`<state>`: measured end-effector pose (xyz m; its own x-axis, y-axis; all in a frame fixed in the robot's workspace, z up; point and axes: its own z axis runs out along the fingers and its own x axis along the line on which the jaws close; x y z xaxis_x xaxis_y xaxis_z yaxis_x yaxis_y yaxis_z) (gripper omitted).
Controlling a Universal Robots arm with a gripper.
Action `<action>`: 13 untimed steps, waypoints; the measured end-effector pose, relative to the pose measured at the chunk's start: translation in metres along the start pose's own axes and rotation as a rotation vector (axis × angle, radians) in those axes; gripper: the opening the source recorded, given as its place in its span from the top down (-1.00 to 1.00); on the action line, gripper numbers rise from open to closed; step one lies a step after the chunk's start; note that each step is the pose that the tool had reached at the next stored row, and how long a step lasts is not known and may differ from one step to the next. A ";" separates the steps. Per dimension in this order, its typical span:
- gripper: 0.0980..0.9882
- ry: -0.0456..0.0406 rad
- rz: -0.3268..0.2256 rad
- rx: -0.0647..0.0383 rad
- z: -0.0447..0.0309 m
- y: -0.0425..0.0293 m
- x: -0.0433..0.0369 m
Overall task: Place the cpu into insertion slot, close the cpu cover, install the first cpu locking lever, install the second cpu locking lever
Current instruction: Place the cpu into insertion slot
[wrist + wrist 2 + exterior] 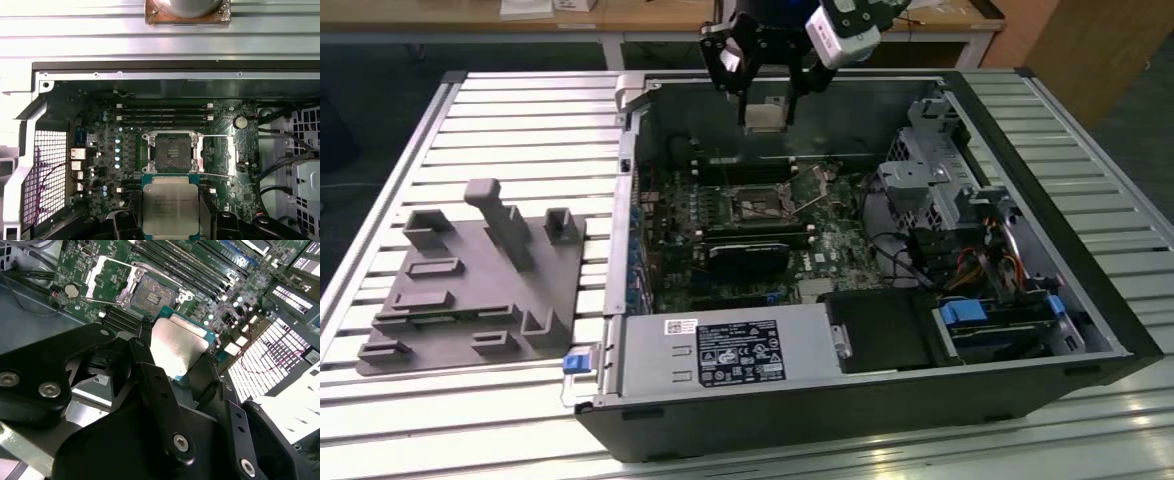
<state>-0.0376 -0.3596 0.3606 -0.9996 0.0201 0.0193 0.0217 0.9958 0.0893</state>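
Observation:
My gripper (766, 108) hangs over the far side of the open computer case (1067, 300), shut on the cpu (767, 115). The chip is a flat square with a dull silver top, and in both wrist views it sits between the black fingers (170, 207) (175, 347). The insertion slot (172, 152) (150, 295) (754, 207) lies bare on the green motherboard, a short way from the chip and below it. Beside the slot the cpu cover (202, 155) (100, 267) is folded open. Thin wire levers (220, 136) stick out along the cover.
Long black memory slots (165, 112) run beside the socket. A black card (754, 258), a power supply (720, 350) and a drive cage with cables (921, 180) crowd the case. A grey fixture (474, 280) lies on the slatted table at the exterior view's left.

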 end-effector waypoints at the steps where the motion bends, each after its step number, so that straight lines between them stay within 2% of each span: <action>1: 0.01 0.0001 -0.001 0.000 0.0019 -0.0001 -0.0001; 13: 0.01 0.0008 -0.009 0.002 0.0236 -0.0007 -0.0005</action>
<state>-0.0375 -0.3583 0.3370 -0.9998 0.0110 0.0193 0.0126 0.9961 0.0870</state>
